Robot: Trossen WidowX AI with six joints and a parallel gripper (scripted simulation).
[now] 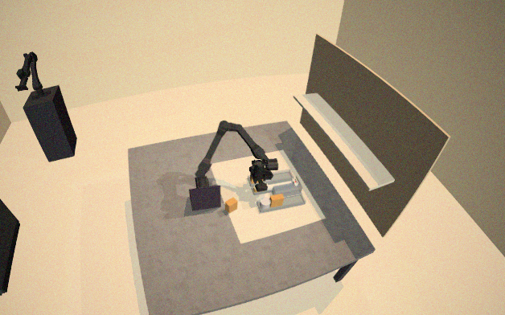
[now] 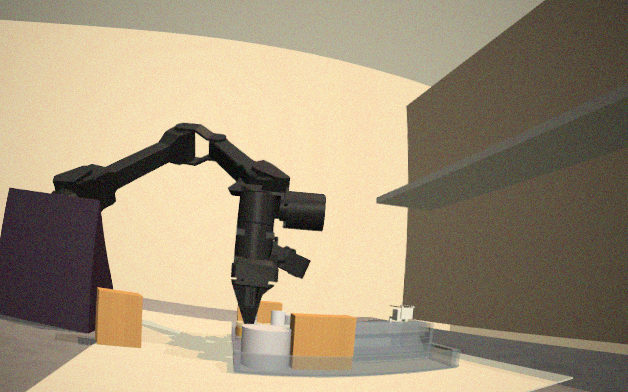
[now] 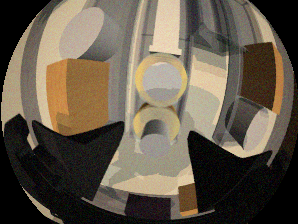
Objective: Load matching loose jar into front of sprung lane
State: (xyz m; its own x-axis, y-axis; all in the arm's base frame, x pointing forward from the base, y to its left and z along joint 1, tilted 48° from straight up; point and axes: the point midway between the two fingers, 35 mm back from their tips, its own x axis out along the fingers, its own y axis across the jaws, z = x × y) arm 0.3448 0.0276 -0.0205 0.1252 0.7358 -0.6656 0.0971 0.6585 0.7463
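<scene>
Claw (image 3: 156,145): black, two fingers, open, holding nothing, pointing straight down over the middle lane.
Fingers: spread to both sides of the front jar, not touching it.
Front jar (image 3: 154,135): small round cream jar with a grey lid, standing in the clear see-through lane tray (image 2: 406,350), between the open fingers.
Back jar (image 3: 160,82): same cream jar with grey lid, right behind the front jar in the same lane, the two very close.
Pusher plate: cannot tell from these views.
Next lane: big grey round can (image 2: 266,340) and orange box (image 2: 323,337) side by side, nearer the outside camera than the jars.
Loose box (image 2: 119,317): orange block on the table, away from the lane tray, near the dark purple block (image 2: 48,260).
Arm (image 2: 166,150): black, bent high like an arch from the dark purple block to the lane tray.
Wall shelf (image 1: 344,138): long and grey, behind the lane tray.
</scene>
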